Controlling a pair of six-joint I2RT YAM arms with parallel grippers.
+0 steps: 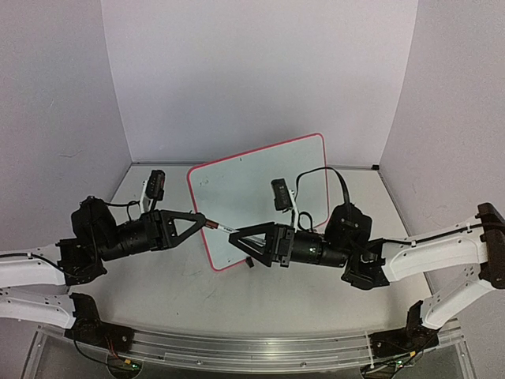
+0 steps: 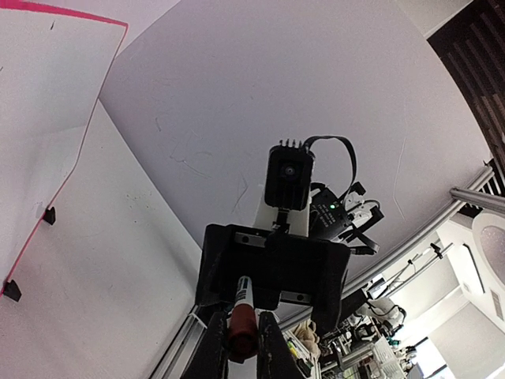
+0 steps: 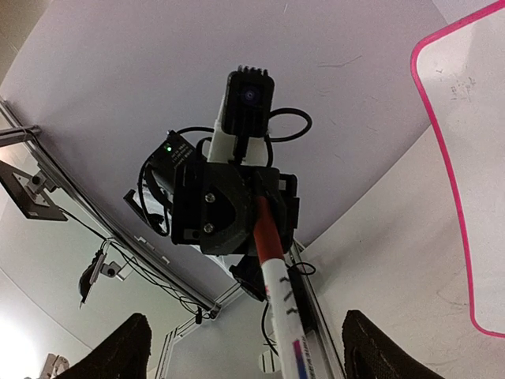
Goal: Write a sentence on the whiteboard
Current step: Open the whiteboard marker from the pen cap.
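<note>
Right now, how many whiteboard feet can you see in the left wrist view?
2 black feet on the whiteboard's red edge: upper foot, lower foot near the picture's lower left corner. More may be hidden.

The top external view looks down from above and behind the arm bases, across the table (image 1: 316,300) toward its far edge. It is wide enough to take in both arms and the whole whiteboard (image 1: 256,193). The left wrist view sits close behind the left gripper (image 2: 241,347) and faces the right gripper (image 2: 274,264) head-on. The right wrist view faces the opposite way. Both wrist views share the marker (image 2: 242,320) and a red-framed edge of the whiteboard.
</note>
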